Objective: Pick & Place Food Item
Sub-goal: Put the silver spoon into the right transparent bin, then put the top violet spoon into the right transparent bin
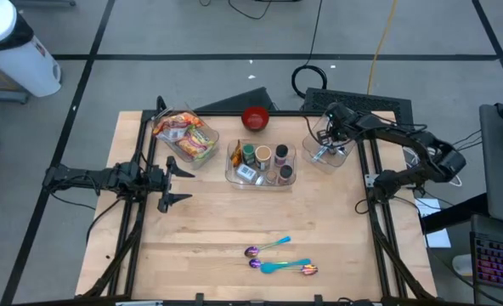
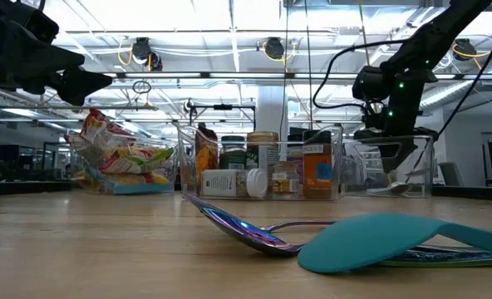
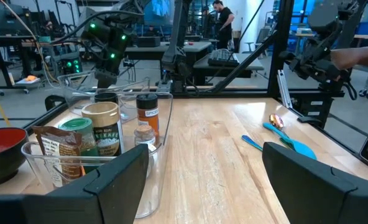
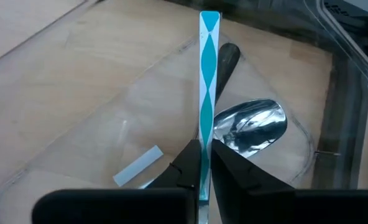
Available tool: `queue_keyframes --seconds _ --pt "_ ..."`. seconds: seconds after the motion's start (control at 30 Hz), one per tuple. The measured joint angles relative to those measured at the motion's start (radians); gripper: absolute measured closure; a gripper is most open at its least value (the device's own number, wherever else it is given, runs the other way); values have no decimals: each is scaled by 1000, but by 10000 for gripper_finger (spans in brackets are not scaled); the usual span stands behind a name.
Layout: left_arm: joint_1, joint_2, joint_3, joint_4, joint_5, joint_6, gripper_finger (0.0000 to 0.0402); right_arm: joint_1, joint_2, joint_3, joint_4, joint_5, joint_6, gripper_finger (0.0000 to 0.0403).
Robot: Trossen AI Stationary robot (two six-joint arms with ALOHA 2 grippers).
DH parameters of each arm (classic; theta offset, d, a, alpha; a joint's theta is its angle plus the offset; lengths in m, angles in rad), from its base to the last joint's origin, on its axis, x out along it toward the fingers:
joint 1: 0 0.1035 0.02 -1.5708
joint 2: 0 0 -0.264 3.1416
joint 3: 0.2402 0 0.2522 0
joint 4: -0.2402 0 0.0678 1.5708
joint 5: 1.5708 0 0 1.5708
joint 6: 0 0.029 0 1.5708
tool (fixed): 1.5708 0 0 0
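Observation:
My right gripper (image 4: 202, 154) hangs at the table's far right over a clear bin (image 1: 329, 154), shut on a flat, twisted teal utensil handle (image 4: 207, 81). A silver spoon (image 4: 251, 124) lies on the bin's floor under it. Food is elsewhere. Snack bags (image 1: 183, 136) fill a clear bin at the far left, and jars (image 1: 262, 155) stand in a clear middle bin. My left gripper (image 1: 177, 182) waits open at the table's left, level, with nothing between its fingers. My right gripper pinches the teal handle's near part (image 4: 204, 144) between its two fingertips. The fingers slant steeply down from the table's right, and the handle stands crosswise to them. Its free end (image 4: 210, 17) reaches toward the bin's far wall. The held end shows between the fingers.
A red bowl (image 1: 255, 117) stands at the far edge behind the middle bin. Several teal and iridescent spoons (image 1: 279, 259) lie near the front edge. Bare wood (image 1: 234, 217) spreads across the table's middle. People show in the room beyond the table.

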Motion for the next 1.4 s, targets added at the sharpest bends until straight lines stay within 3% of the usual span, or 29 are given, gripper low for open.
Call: queue_keyframes --seconds 0.53,0.87,0.97,1.13,1.27,1.4 --pt "0 0 0 0 0 0 78 0 -21 0 18 -1 -54 278" --pt "0 0 0 0 0 0 78 17 -210 0 55 -2 -144 269" --pt "0 0 0 0 0 0 78 63 -278 0 95 -34 -201 270" --pt "0 0 0 0 0 0 78 182 -368 0 221 -193 -242 268" --pt "0 0 0 0 0 0 78 334 -403 0 293 -309 -245 268" --pt "0 0 0 0 0 0 78 532 -410 0 333 -343 -248 268"
